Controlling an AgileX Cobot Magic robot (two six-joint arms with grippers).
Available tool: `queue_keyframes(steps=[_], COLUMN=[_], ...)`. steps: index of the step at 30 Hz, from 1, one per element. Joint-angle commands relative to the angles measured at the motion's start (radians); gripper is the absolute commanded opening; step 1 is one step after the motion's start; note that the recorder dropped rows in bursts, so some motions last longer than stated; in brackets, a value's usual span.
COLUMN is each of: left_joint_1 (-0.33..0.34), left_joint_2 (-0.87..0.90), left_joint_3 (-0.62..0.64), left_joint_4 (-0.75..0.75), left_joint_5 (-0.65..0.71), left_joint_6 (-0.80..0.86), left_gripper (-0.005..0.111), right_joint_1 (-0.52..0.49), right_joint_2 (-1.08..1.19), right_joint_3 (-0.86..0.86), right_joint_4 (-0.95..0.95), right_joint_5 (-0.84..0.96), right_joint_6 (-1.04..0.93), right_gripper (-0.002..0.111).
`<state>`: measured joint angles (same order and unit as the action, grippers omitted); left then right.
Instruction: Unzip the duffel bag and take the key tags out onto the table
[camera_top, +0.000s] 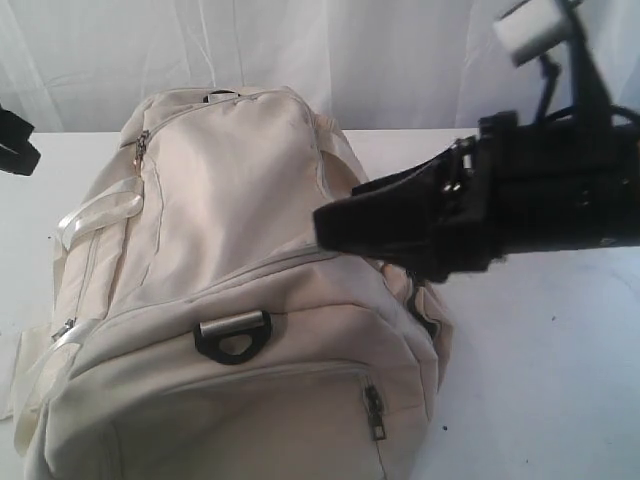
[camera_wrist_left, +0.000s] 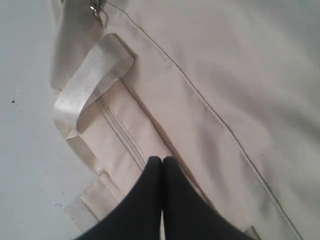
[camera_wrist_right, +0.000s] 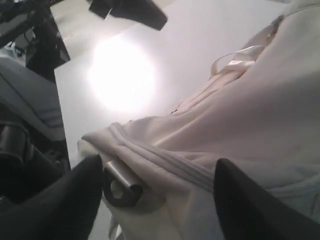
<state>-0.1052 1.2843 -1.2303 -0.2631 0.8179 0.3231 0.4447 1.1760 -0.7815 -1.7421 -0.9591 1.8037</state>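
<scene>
Checking progress: how far along are we with the large cream fabric duffel bag (camera_top: 230, 210)? (Tech 1)

We judge the task to be at its start. The bag lies on the wide white desk (camera_top: 540, 390). Every zipper line we can see reads as closed: the metal zipper pull (camera_top: 141, 148) sits at the end of the top seam, and no lining shows. (Tech 2)

Do we see the bunch of coloured plastic key tags? (Tech 1)

No. We find them in none of the three views, neither on the desk nor on the bag. We assume they are inside, which we cannot confirm. (Tech 2)

State of each pincer? (Tech 1)

The right pincer (camera_top: 328, 226) has its fingers spread wide, over the bag's side on the right of the exterior view. Its wrist view shows a fold of bag fabric between the fingers, with the black plastic D-ring (camera_wrist_right: 122, 192) and its metal bar just beside one finger. We cannot tell whether either finger touches the fabric. The left pincer (camera_wrist_left: 162, 162) is pressed together, holding nothing, poised over a side zipper seam near the pale webbing strap (camera_wrist_left: 90, 80). (Tech 2)

What is left? (Tech 1)

Everything: we must grip a pull, run the zipper open, reach in, lift the key tags out and set them on the desk. (Tech 2)
</scene>
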Motion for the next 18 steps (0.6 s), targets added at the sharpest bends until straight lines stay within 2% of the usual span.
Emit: queue_keyframes(steps=[1, 6, 10, 16, 18], left_joint_1=[0.026, 0.035, 0.035, 0.035, 0.035], left_joint_2=[0.045, 0.102, 0.116, 0.122, 0.122], left_joint_3=[-0.005, -0.028, -0.039, -0.039, -0.039], left_joint_4=[-0.095, -0.113, -0.120, -0.118, -0.118], left_joint_5=[0.012, 0.009, 0.002, -0.016, -0.016], left_joint_6=[0.076, 0.076, 0.076, 0.078, 0.081], left_gripper=[0.000, 0.000, 0.000, 0.000, 0.000], right_joint_1=[0.144, 0.343, 0.477, 0.564, 0.575], right_joint_2=[0.028, 0.049, 0.104, 0.234, 0.259], right_joint_3=[-0.007, -0.007, -0.007, 0.029, 0.047], right_joint_4=[-0.002, -0.002, -0.002, -0.002, -0.002], right_joint_5=[0.166, 0.407, 0.710, 0.745, 0.755], right_joint_6=[-0.192, -0.518, -0.639, -0.653, -0.643], right_gripper=[0.063, 0.071, 0.073, 0.071, 0.057])
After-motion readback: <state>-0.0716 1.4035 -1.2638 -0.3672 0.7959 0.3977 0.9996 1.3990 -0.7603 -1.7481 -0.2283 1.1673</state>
